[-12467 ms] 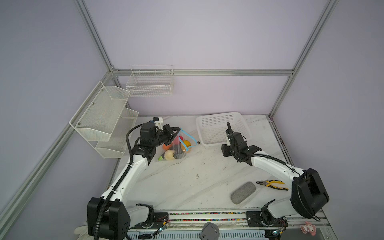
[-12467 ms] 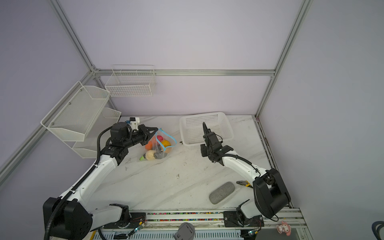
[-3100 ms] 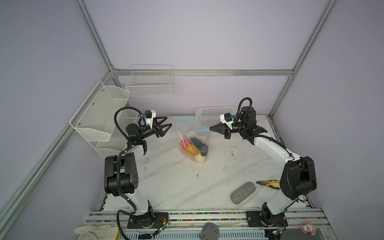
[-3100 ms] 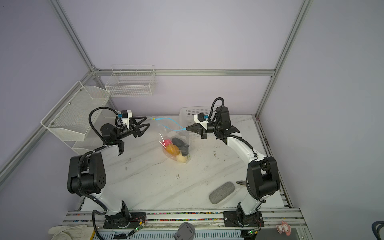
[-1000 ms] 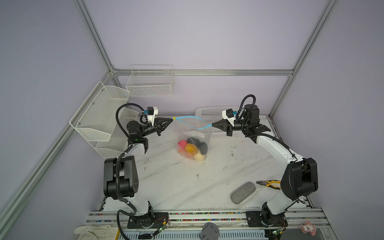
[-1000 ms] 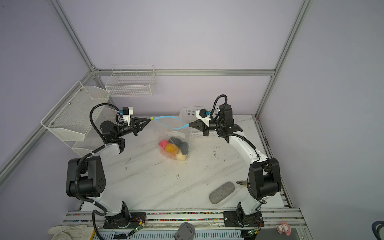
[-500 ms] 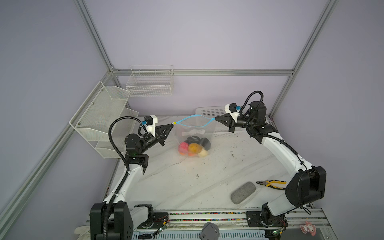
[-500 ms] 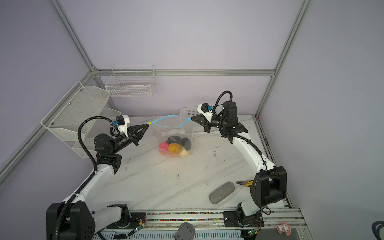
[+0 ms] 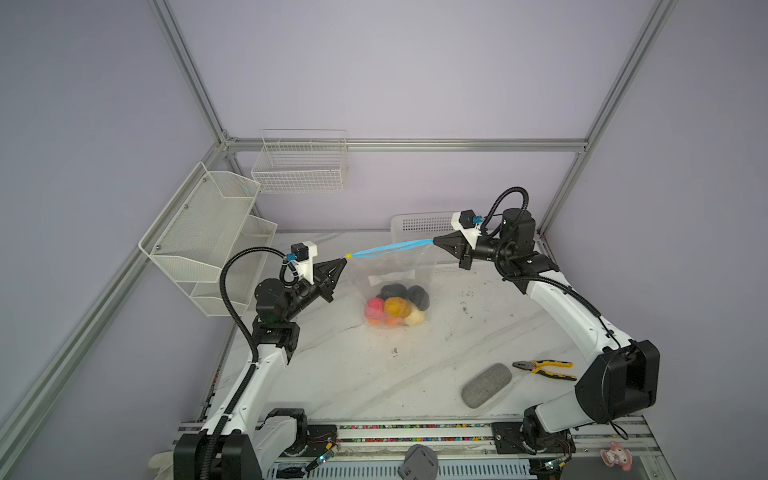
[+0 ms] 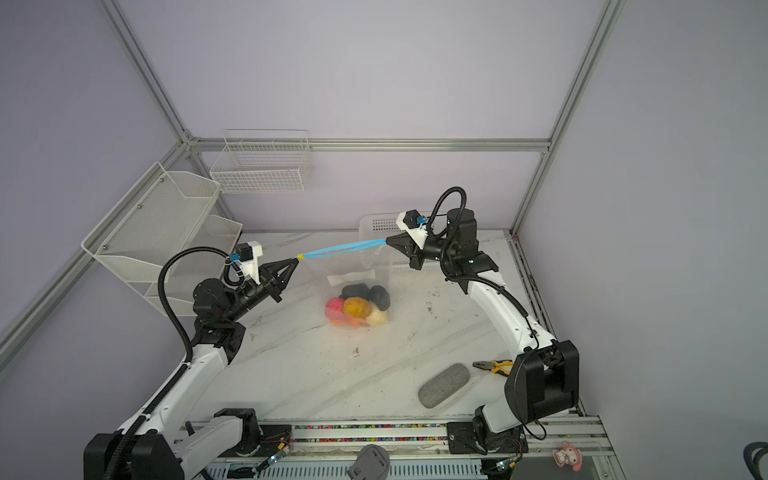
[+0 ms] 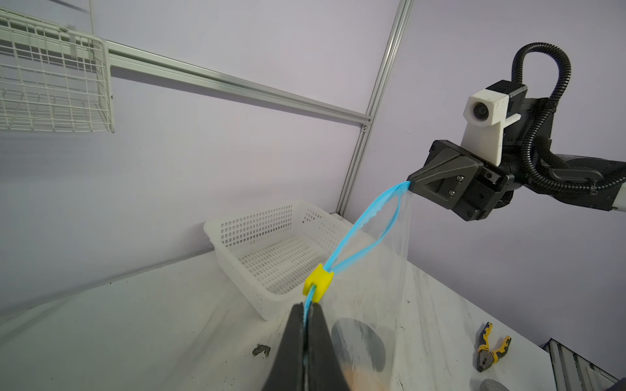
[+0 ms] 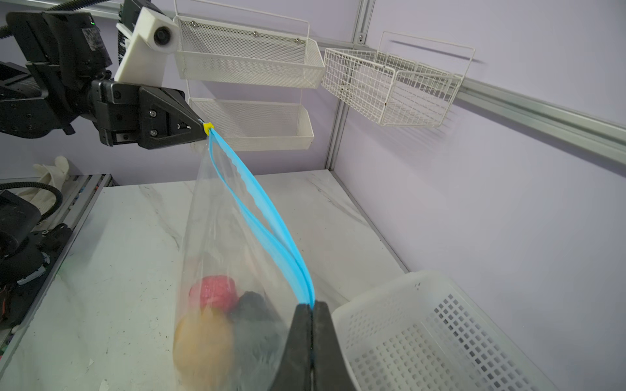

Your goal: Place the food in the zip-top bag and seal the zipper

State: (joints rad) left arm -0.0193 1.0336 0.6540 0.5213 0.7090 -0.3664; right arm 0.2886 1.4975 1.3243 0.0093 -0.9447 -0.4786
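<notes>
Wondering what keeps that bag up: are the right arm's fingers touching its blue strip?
Touching. The right wrist view shows the right fingers pinched shut on the end of the zipper.

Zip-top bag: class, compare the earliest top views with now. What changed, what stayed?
The zip-top bag went from hanging from the left hand alone to hanging between both. The right hand left the basket and gripped one end of the zipper; the left hand grips the other, stretching it taut. The food sits at the bottom. The basket shifted back toward the wall; the grey pad and pliers stayed.

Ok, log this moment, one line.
left gripper: shut on zipper beside yellow tab | right gripper: shut on zipper | zip-top bag: held up, unsealed | food: inside
</notes>
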